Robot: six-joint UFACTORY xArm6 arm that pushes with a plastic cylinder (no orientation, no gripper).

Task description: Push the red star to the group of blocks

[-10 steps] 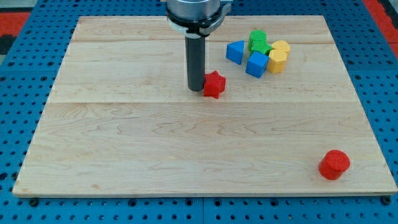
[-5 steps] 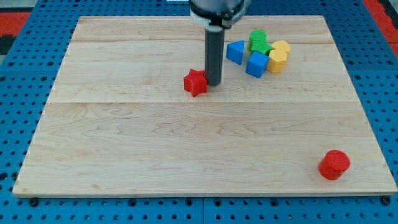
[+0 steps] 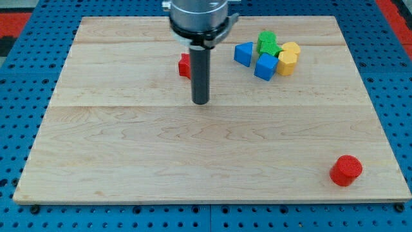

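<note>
Camera view: my tip (image 3: 201,102) is resting on the wooden board (image 3: 129,161), no pincer fitted. The red star (image 3: 184,65) is sitting half-hidden behind the rod, well left of the cluster: blue blocks (image 3: 243,53), green block (image 3: 267,43), yellow blocks (image 3: 288,58). A red cylinder (image 3: 346,170) is lying apart, bottom right.

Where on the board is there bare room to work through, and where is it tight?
Bare: the view's left side, and the bottom band left of the red cylinder. Crowded: the top right cluster of blue, green and yellow blocks. My tip sits just below the red star.
</note>
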